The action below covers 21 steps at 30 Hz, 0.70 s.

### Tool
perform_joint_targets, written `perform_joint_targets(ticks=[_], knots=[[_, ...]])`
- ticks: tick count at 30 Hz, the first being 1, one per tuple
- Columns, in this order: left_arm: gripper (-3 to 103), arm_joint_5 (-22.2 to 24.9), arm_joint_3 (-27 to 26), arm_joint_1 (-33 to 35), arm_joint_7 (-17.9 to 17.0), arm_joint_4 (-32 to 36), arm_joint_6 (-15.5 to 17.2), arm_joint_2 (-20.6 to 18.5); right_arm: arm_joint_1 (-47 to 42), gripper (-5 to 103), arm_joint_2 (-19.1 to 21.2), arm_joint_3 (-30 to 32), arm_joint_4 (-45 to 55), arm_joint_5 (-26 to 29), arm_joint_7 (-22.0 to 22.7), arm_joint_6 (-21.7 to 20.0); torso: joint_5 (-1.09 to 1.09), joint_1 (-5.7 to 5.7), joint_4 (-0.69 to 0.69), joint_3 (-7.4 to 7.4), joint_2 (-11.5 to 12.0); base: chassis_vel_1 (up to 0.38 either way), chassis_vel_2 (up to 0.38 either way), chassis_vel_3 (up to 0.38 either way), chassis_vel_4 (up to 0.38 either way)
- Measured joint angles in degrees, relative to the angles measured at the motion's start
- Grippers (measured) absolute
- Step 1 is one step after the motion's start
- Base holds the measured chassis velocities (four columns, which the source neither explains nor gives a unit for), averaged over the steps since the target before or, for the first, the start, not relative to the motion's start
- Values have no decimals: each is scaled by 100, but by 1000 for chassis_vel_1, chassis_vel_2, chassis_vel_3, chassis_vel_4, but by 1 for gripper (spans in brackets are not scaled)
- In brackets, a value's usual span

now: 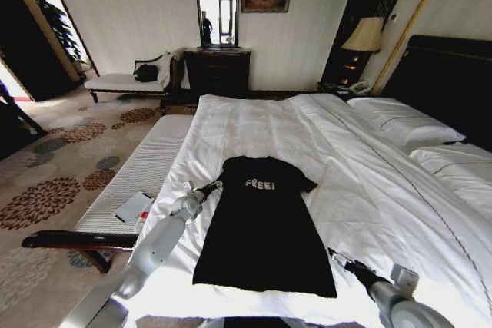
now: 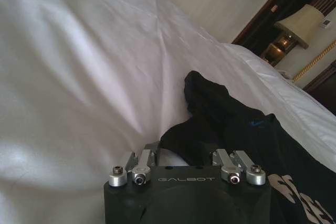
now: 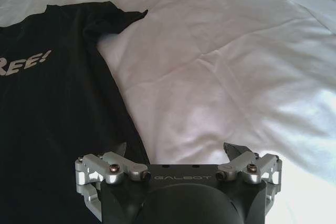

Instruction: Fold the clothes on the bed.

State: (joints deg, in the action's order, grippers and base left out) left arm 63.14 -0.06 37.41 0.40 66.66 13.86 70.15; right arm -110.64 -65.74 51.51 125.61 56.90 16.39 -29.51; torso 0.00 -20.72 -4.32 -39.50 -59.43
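The bed (image 1: 323, 136) carries the black T-shirt (image 1: 264, 228) laid flat near its foot, lettering up. The left gripper (image 1: 213, 186) sits at the shirt's left sleeve, jaws spread around the sleeve fabric. The right gripper (image 1: 336, 256) hovers at the shirt's lower right hem, jaws apart, holding nothing.

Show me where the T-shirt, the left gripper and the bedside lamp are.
T-shirt (image 1: 265, 228): head view, middle of the black body below the lettering.
Left gripper (image 1: 215, 184): head view, fingertips at the shirt's left sleeve.
Lamp (image 1: 364, 34): head view, on the shade.
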Motion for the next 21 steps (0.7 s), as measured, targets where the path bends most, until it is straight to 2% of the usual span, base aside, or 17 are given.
perform_joint_targets(ticks=[1, 5, 7, 8, 9, 11, 21], knots=[[47, 0, 0, 0, 0, 0, 0, 0, 0, 100, 0, 0, 0, 0, 0, 0, 0, 0, 0, 0, 0, 0, 0, 0, 0], [25, -58, -46, -47, 0, -205, -46, 143, -49, 100, -11, 30, 33, 11, 7, 4, 0, 0, -2, 0, 0, 0, 0, 0, 0], [25, -64, -63, -56, 0, -243, -49, 179, -62, 100, -17, 40, 45, 14, 9, 6, 0, 0, -2, 0, 0, 0, 0, 0, 0], [15, -67, -83, -67, 0, -277, -50, 220, -79, 100, -29, 53, 59, 17, 13, 8, 0, 0, -2, 0, 0, 0, 0, 0, 0], [15, -69, -86, -71, 0, -284, -50, 231, -83, 100, -33, 55, 64, 19, 14, 8, 0, 0, -2, 0, 0, 0, 0, 0, 0], [3, -89, -87, -88, 0, -306, -67, 255, -85, 100, -48, 57, 71, 20, 21, 9, 0, 0, -2, 0, 0, 0, 0, 0, 0], [0, -55, -120, -110, 1, -229, -93, 117, -10, 100, -120, -47, 55, 3, 56, 10, -1, 0, -1, 0, 0, 0, 0, 0, 0]])
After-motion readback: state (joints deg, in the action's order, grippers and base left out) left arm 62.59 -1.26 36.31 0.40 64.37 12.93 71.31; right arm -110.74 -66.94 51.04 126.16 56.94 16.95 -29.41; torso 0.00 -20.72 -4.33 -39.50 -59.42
